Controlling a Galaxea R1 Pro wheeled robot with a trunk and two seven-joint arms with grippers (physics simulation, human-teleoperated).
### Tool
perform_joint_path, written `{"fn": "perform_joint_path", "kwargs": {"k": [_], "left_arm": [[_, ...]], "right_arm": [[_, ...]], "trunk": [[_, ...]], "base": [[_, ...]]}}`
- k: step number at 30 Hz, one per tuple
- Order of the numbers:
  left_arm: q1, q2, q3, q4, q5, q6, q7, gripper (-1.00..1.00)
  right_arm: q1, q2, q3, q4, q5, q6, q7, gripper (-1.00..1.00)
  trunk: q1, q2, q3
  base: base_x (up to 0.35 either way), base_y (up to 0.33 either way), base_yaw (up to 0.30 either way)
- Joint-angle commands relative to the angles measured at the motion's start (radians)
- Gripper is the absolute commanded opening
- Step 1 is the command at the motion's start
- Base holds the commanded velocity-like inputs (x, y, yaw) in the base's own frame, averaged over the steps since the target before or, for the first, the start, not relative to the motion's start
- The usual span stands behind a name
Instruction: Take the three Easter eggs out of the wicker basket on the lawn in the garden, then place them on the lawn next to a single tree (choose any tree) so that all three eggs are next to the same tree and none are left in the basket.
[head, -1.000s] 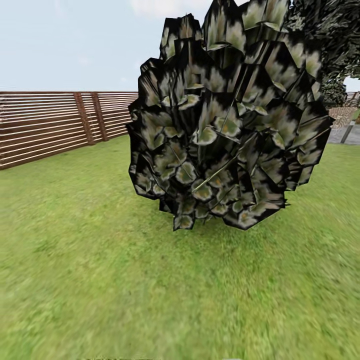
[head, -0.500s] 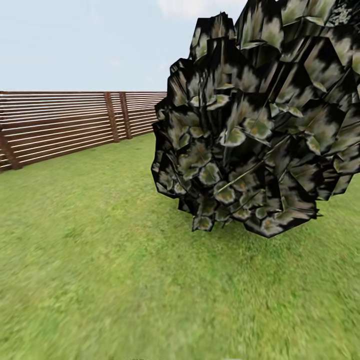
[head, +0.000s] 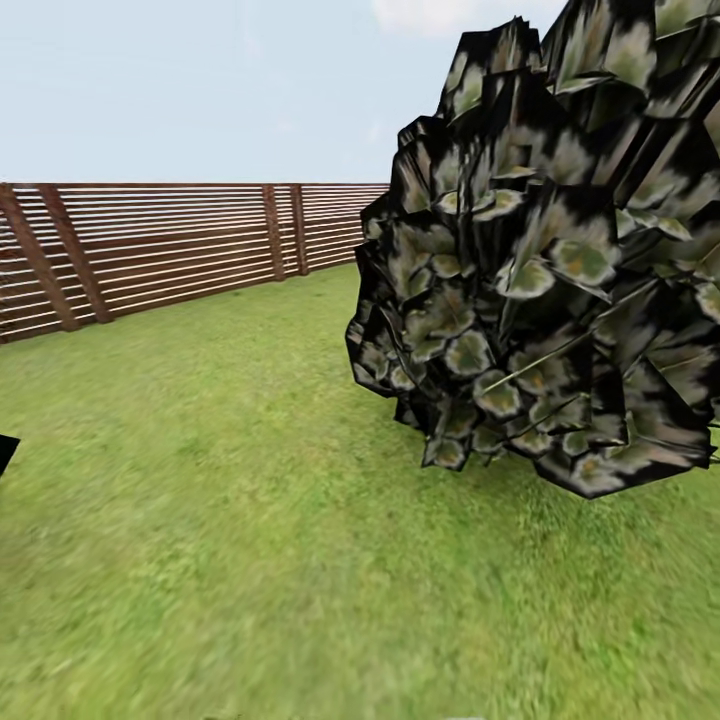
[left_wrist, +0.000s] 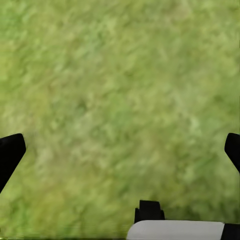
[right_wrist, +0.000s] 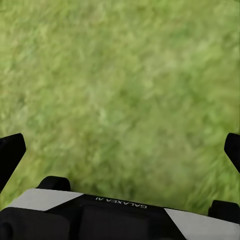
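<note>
Lawn (head: 220, 520) under both wide-open claws (left_wrist: 120, 150) (right_wrist: 120, 150), dark-leaved tree (head: 540, 300) right, slat fence (head: 160, 245) behind.

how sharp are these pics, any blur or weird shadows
Head view: the lawn is smeared near the camera and crisper toward the fence; the dark foliage looks blocky and faceted, with flat, even light and only a faint, soft shadow under it. Left wrist view: the grass is soft and mottled, the left gripper fingertips sharp-edged. Right wrist view: the same soft grass around the right gripper.
</note>
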Motion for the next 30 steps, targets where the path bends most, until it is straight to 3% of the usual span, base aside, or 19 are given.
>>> {"fn": "perform_joint_path", "kwargs": {"k": [1,24,30], "left_arm": [[-0.001,0.0,-0.001,0.001,0.003,-0.003,0.002,1.0],[-0.001,0.0,0.007,0.002,0.004,-0.003,0.002,1.0],[-0.001,0.001,0.006,0.001,0.004,-0.005,-0.002,1.0]], "right_arm": [[0.0,0.0,0.001,-0.002,-0.007,0.006,0.001,1.0],[0.0,0.0,0.002,-0.002,-0.007,0.006,0.001,1.0],[0.0,0.0,0.001,-0.002,-0.007,0.006,0.001,1.0]], "trunk": [[0.0,-0.001,-0.001],[0.0,-0.001,-0.001],[0.0,-0.001,-0.001]], "base": [[0.0,0.0,0.289],[0.002,0.0,0.288],[0.173,0.0,0.147]]}}
